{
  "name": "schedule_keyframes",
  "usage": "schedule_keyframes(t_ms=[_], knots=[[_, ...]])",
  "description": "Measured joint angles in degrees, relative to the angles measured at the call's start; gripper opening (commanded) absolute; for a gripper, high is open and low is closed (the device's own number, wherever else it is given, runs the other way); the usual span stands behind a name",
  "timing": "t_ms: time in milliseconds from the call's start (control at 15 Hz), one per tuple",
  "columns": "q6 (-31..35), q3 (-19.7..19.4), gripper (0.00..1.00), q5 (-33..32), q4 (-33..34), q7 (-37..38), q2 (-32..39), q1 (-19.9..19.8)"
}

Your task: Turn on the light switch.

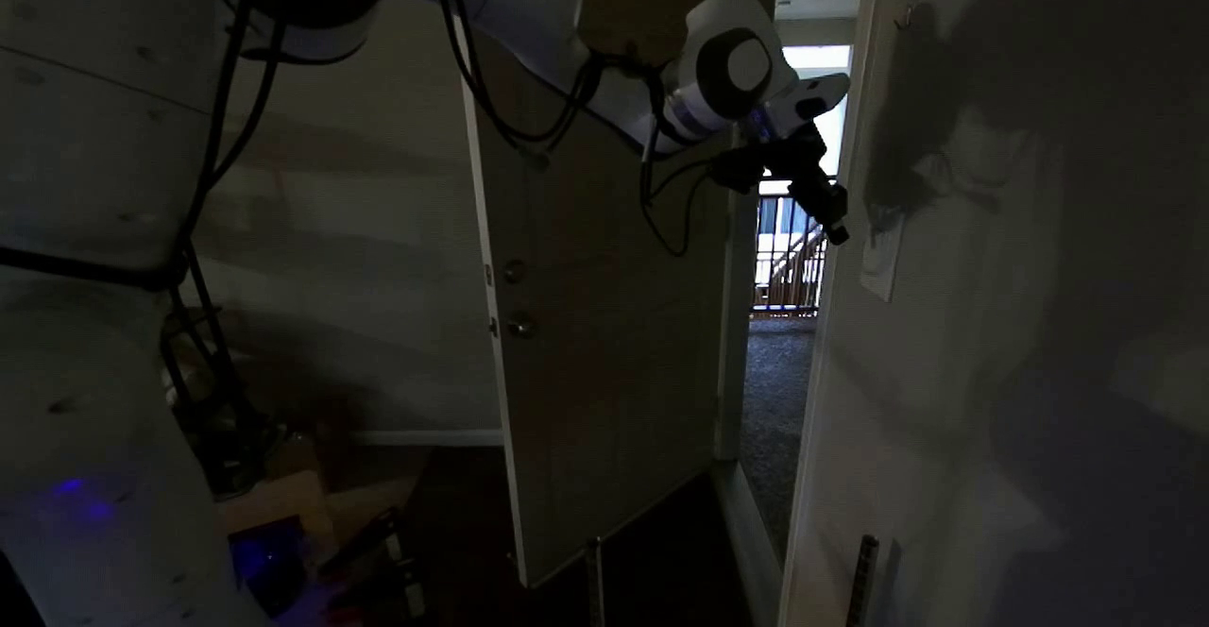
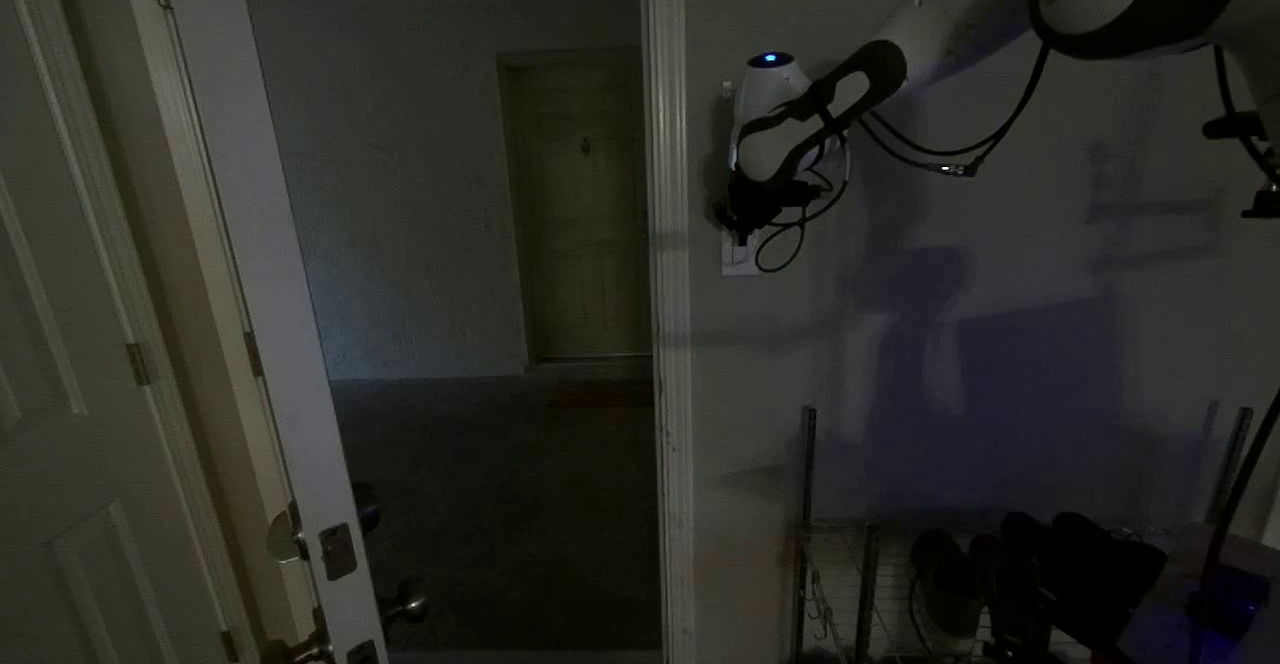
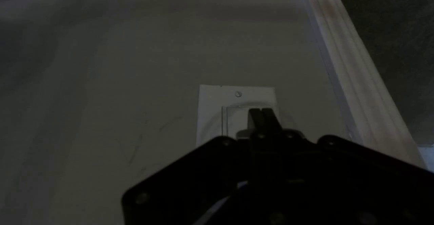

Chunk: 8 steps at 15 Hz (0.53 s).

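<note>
The light switch is a white wall plate (image 3: 215, 98) in the wrist view, with a screw and a wide flat rocker. It also shows in an exterior view (image 1: 879, 266) on the wall by the doorway, and in an exterior view (image 2: 738, 264) just below the gripper. My gripper (image 3: 261, 110) is shut and empty, its two fingertips together in front of the rocker's right part. The gripper hides the lower part of the plate in the wrist view. The gripper also shows in both exterior views (image 1: 837, 232) (image 2: 741, 238), close to the plate. I cannot tell whether it touches.
White door trim (image 3: 359, 65) runs along the doorway right of the plate. The door (image 1: 614, 325) stands open. A small hook (image 1: 906, 19) is on the wall above the plate. A wire rack (image 2: 835, 544) with dark items stands low by the wall. The room is dim.
</note>
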Motion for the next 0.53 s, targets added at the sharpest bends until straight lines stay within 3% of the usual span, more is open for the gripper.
schedule_keyframes(t_ms=[533], knots=[[-0.1, -1.4, 0.03, 0.2, 5.1, 0.0, 4.0, -0.1]])
